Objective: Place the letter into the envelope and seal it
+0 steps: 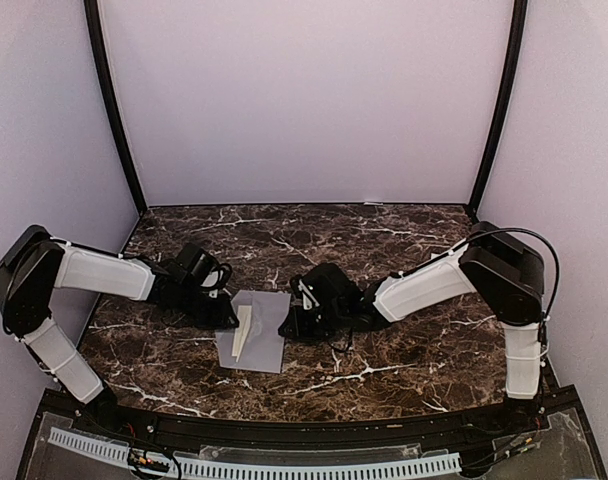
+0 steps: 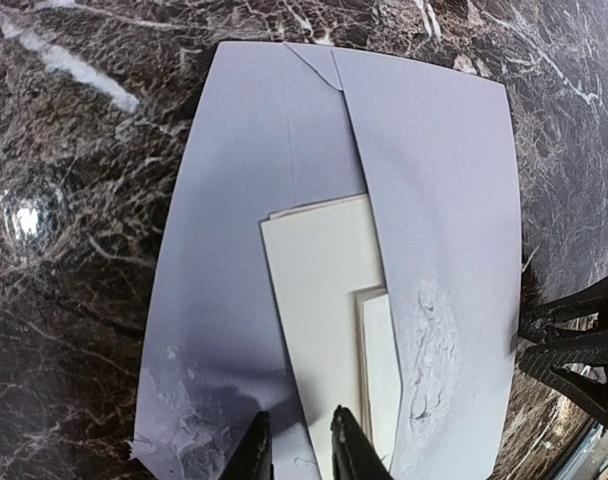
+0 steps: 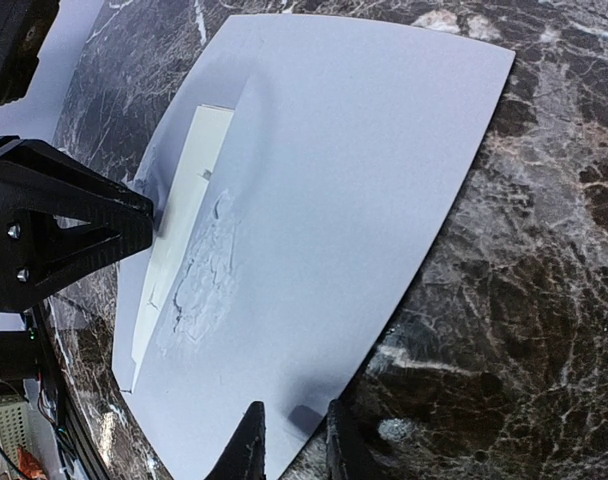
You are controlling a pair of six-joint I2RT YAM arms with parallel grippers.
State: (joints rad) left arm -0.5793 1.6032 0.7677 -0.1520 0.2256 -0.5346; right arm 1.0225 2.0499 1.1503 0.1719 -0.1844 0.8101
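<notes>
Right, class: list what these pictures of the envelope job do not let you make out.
Left wrist view: much of the letter, covered by a layer of the envelope.
Left wrist view: the left claw tips, cut by the bottom edge; grip unclear.
Right wrist view: the right claw tips, likewise cut off.

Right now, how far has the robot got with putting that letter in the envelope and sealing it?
Partly done: the cream letter is tucked part-way into the envelope, with much of it showing. In hand: the left gripper sits at the letter's exposed end, the right gripper at the envelope's opposite edge, both jaws slightly apart. Remaining: slide the letter fully inside, close the envelope and seal it.
</notes>
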